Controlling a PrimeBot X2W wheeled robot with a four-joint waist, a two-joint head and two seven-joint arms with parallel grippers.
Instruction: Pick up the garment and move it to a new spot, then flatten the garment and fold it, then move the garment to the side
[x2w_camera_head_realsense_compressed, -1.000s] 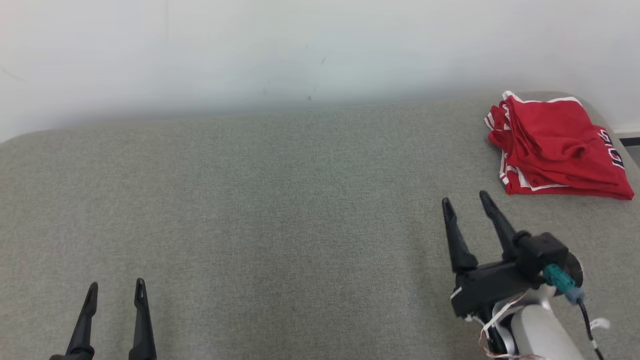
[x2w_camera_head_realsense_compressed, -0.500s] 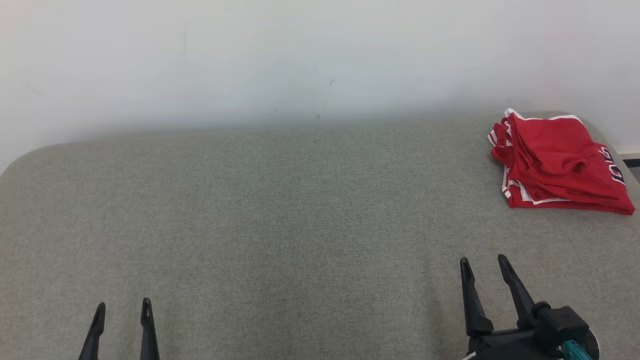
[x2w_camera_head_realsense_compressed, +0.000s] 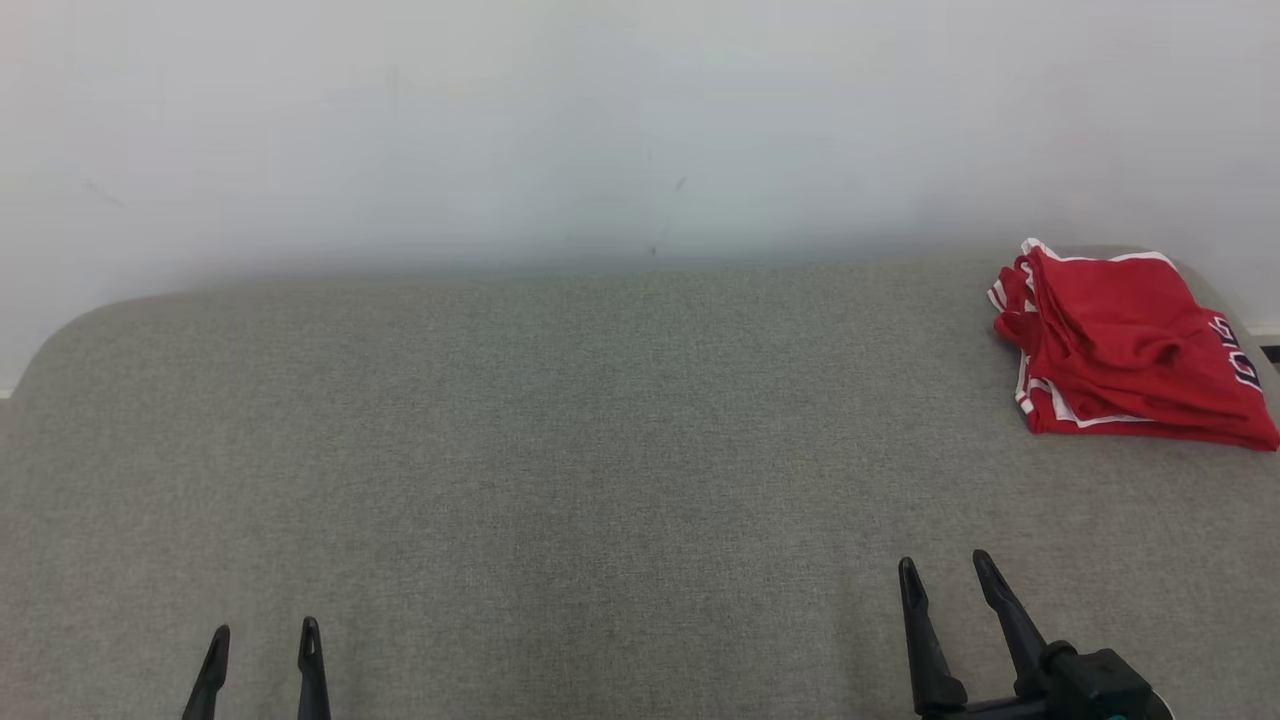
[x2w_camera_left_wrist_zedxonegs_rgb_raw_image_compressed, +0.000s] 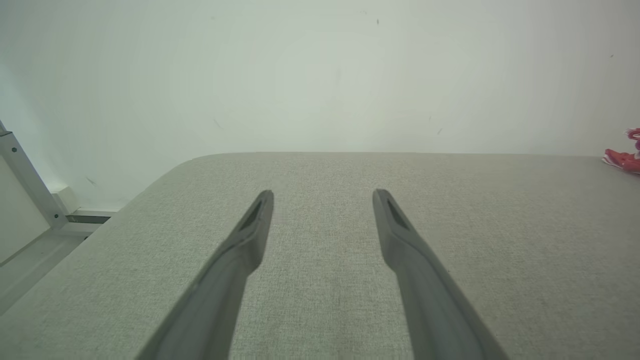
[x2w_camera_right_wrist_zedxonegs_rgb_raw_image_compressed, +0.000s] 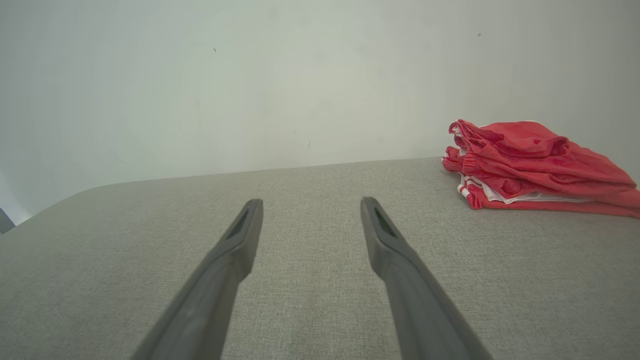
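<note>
The garment (x2w_camera_head_realsense_compressed: 1125, 345) lies folded in a red stack with white stripe trim and dark lettering at the far right of the grey fabric surface (x2w_camera_head_realsense_compressed: 600, 450), close to its right edge. It also shows as a low red pile in the right wrist view (x2w_camera_right_wrist_zedxonegs_rgb_raw_image_compressed: 530, 167), and a sliver of the garment (x2w_camera_left_wrist_zedxonegs_rgb_raw_image_compressed: 625, 157) reaches the left wrist view's right edge. My right gripper (x2w_camera_head_realsense_compressed: 945, 570) stands open at the lower right, well short of the garment. Over bare fabric at the lower left, my left gripper (x2w_camera_head_realsense_compressed: 263, 637) is open too. Nothing sits between either pair of fingers.
A pale wall (x2w_camera_head_realsense_compressed: 600, 130) runs right behind the surface's far edge. The surface has rounded corners at far left and far right. A metal frame bar (x2w_camera_left_wrist_zedxonegs_rgb_raw_image_compressed: 30, 182) and floor lie off the surface's left side in the left wrist view.
The head camera has tilted up, so everything sits lower in the picture. My right gripper has drawn back from the garment toward the near edge. The garment stays put.
</note>
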